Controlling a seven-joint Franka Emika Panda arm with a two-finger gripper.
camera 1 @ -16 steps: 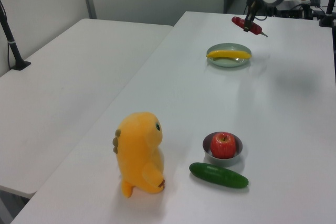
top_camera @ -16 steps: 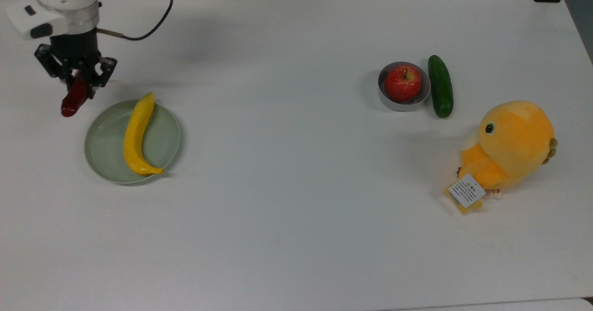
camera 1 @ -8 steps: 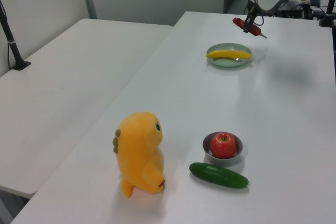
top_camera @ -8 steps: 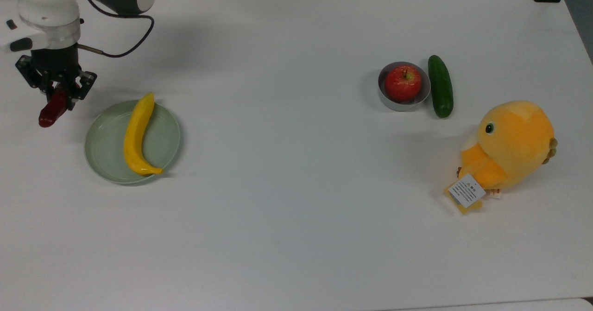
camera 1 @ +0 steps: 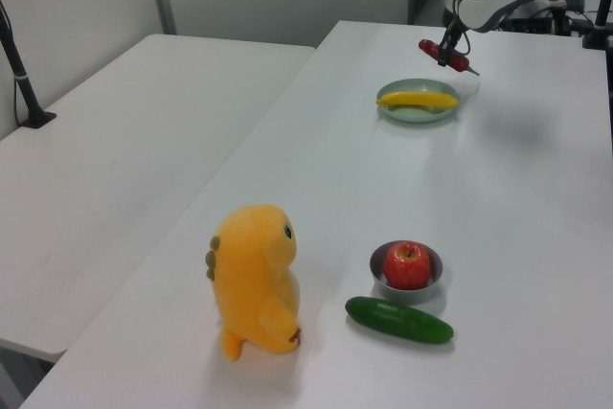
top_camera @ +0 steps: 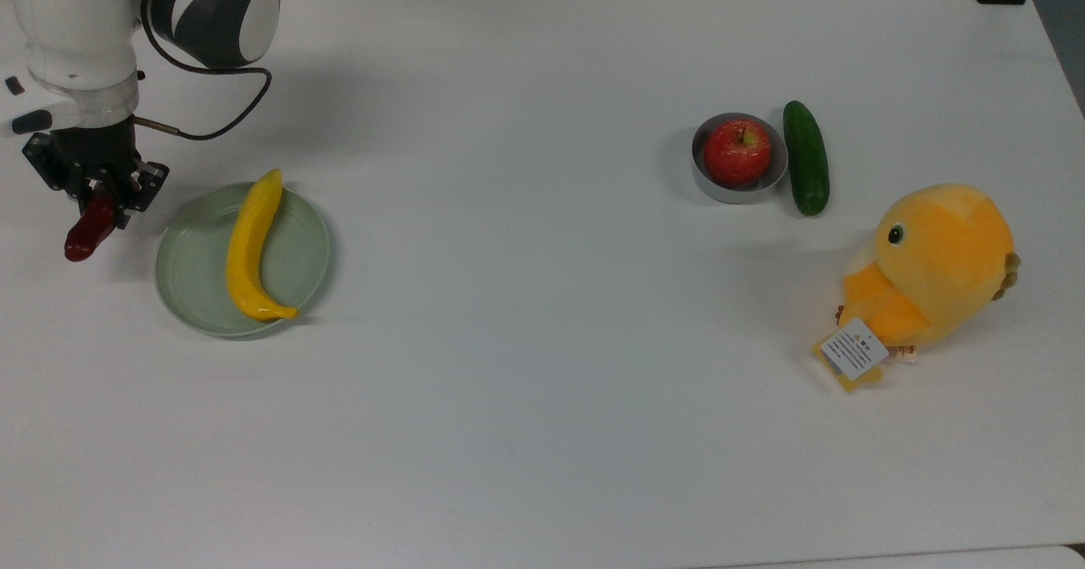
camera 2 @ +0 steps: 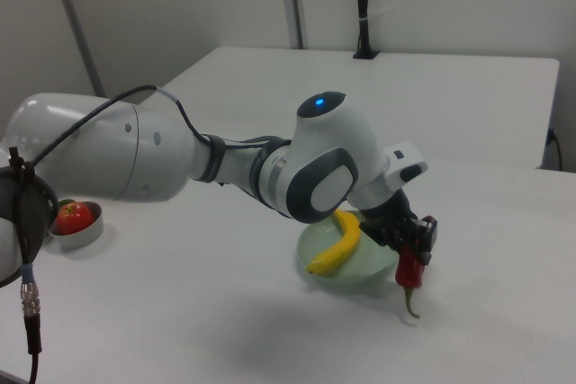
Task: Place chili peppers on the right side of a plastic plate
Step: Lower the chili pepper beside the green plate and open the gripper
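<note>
The chili pepper [top_camera: 86,230] is grasped by the hand [top_camera: 95,194], clenched around its middle so that the red body slants out on both sides of the fingers; in the right view the curved stem [camera 2: 410,302] points down toward the counter [top_camera: 542,340]. It is held clear of the surface, just off the top view's left of the plastic plate [top_camera: 197,285], presumably so that it can be lowered onto bare counter beside the rim rather than onto the plate, whose middle is taken by a banana [top_camera: 252,247]. In the right view the pepper hangs at the right view's right of the plate, which fits the side named in the task.

Compared with one second ago, the hand and pepper are seen further toward the top view's left and slightly nearer the camera's bottom edge, away from the plate's far rim. The banana, plate, apple [top_camera: 737,153], grey bowl [top_camera: 700,181], cucumber [top_camera: 805,169] and plush chick [top_camera: 932,268] are unchanged.
</note>
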